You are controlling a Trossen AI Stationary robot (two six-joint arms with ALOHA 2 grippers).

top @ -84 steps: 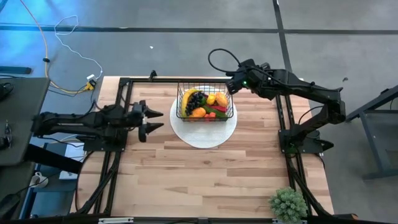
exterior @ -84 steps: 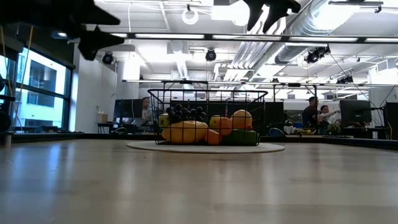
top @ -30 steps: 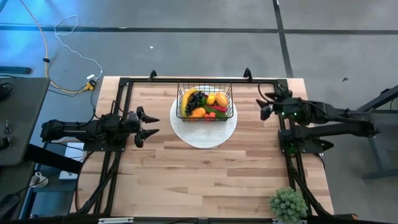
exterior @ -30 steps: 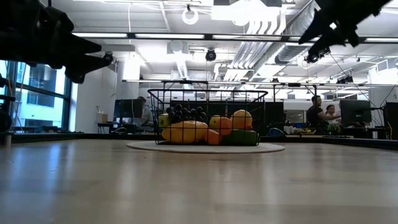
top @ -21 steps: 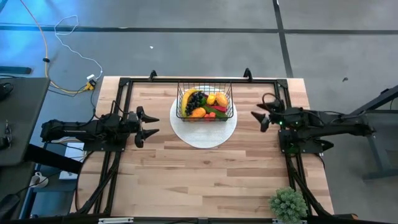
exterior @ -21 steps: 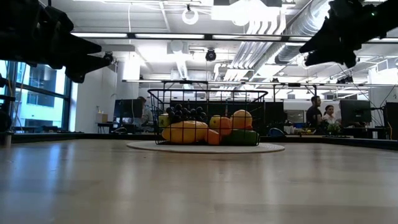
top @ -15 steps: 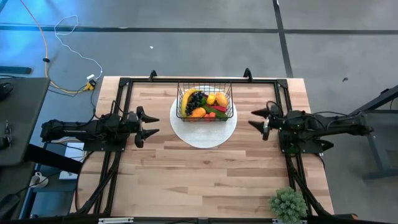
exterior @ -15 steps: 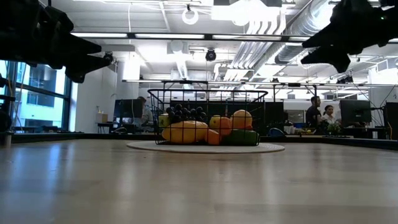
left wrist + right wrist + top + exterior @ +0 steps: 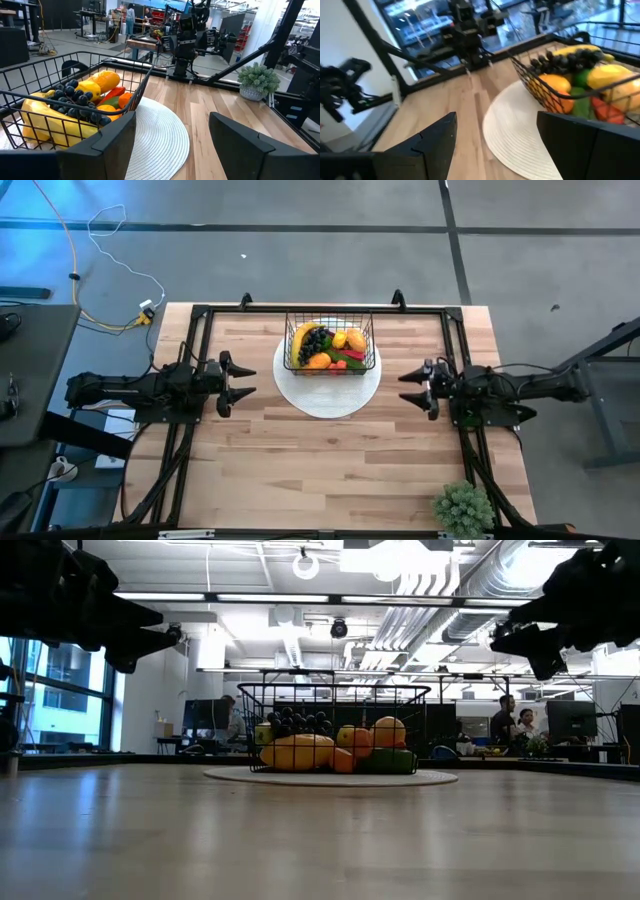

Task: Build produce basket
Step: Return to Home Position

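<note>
Right jaws pulled back from over wire basket [image 9: 373, 340], now spread, empty, well clear; left jaws opposite, spread, empty; produce [image 9: 330, 348] sits inside; task looks complete.

Wooden table [image 9: 320, 465] bears white disc [image 9: 330, 396] and potted plant [image 9: 462, 508].

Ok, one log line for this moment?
basket: holds produce, on white disc | left gripper: open, empty, apart from basket | right gripper: open, empty, apart from basket
</note>
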